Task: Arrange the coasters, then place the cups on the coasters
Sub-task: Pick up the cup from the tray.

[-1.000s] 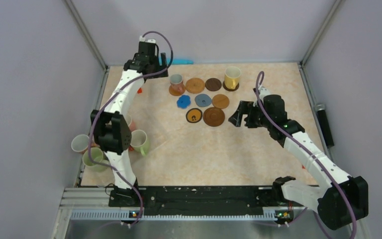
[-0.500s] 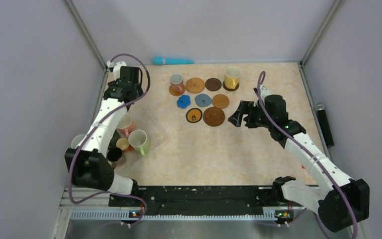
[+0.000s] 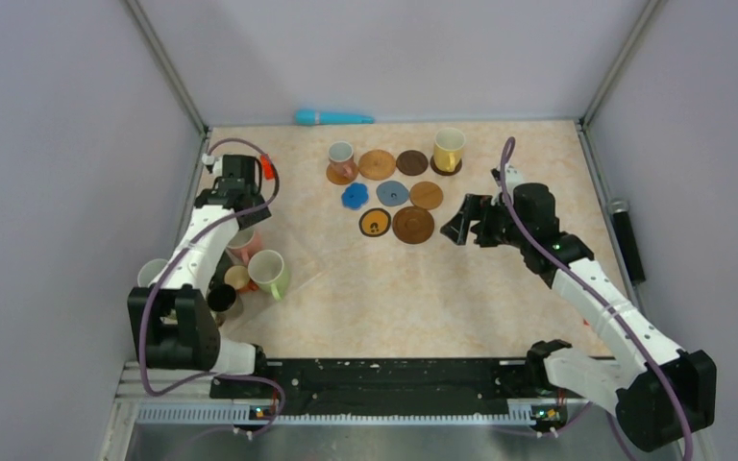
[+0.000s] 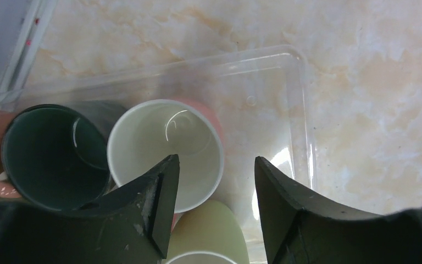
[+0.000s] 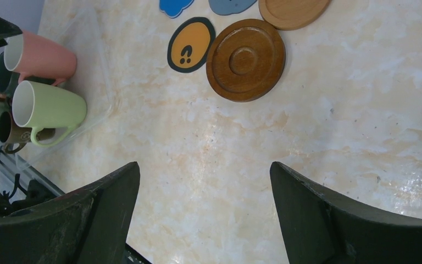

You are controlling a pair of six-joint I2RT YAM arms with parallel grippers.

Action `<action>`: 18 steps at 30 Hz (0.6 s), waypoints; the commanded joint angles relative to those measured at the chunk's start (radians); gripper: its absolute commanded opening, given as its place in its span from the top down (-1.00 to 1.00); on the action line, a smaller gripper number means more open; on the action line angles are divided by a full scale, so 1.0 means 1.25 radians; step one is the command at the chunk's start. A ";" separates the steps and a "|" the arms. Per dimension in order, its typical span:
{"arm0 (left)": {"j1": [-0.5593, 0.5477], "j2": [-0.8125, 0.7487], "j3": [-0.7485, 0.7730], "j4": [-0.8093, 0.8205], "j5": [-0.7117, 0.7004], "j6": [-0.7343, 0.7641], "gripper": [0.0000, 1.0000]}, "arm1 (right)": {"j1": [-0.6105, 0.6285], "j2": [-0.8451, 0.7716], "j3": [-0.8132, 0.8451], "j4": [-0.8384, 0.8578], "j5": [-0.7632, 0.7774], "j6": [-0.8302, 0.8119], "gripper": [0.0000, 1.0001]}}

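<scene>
On black-rimmed orange coaster (image 5: 191,44): dark footprint-like marks; brown cup (image 5: 14,133) emblem unreadable.

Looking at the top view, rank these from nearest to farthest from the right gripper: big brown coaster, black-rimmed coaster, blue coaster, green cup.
From the right gripper:
1. Big brown coaster, just left of it.
2. Black-rimmed coaster, next left.
3. Blue coaster, farther left and back.
4. Green cup, far left.
</scene>
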 commanded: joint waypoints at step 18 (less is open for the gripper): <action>0.002 0.127 0.052 -0.051 0.059 0.045 0.55 | 0.006 -0.049 -0.003 0.019 0.000 -0.006 -0.75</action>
